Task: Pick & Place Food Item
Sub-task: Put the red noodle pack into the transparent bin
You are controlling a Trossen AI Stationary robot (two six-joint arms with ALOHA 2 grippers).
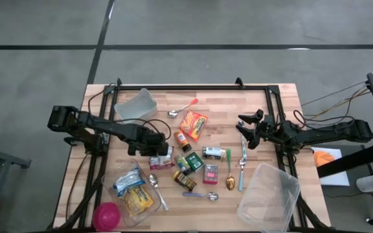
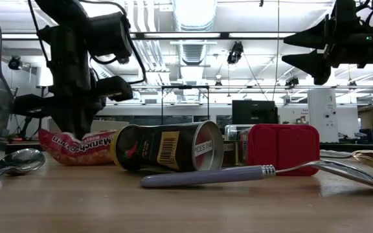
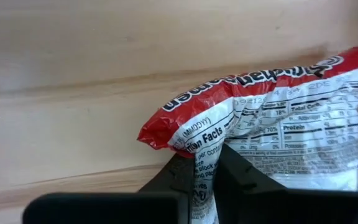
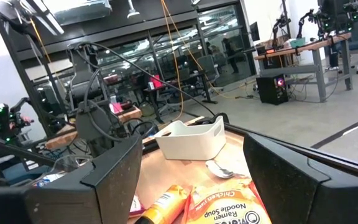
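Observation:
A red-and-white noodle packet (image 1: 162, 161) (image 3: 278, 118) lies flat on the wooden table, left of a cluster of small tins and bottles. My left gripper (image 1: 158, 150) (image 3: 205, 167) points down over it and is shut on it; in the low view the gripper (image 2: 76, 129) stands on the packet (image 2: 83, 146). My right gripper (image 1: 245, 133) (image 4: 191, 168) hangs open above the table's right side, holding nothing, and faces an orange soup packet (image 4: 229, 202). My left gripper pinches the packet's white printed face at the edge nearest its fingers (image 3: 206, 152), between the two fingertips. The fingers come from above, pointing down. The cloth-thin wrapper bunches up slightly between them. The packet's red end (image 3: 160, 134) rests on the table.
A whitish tub stands at the far left (image 1: 136, 105), clear ones near right (image 1: 269, 197) and near left (image 1: 131, 191), the last holding snack bags beside a pink lid (image 1: 107, 215). Spoons (image 1: 229, 176), tins (image 2: 167, 147), a red box (image 2: 282, 149) and an orange packet (image 1: 193, 124) crowd the middle.

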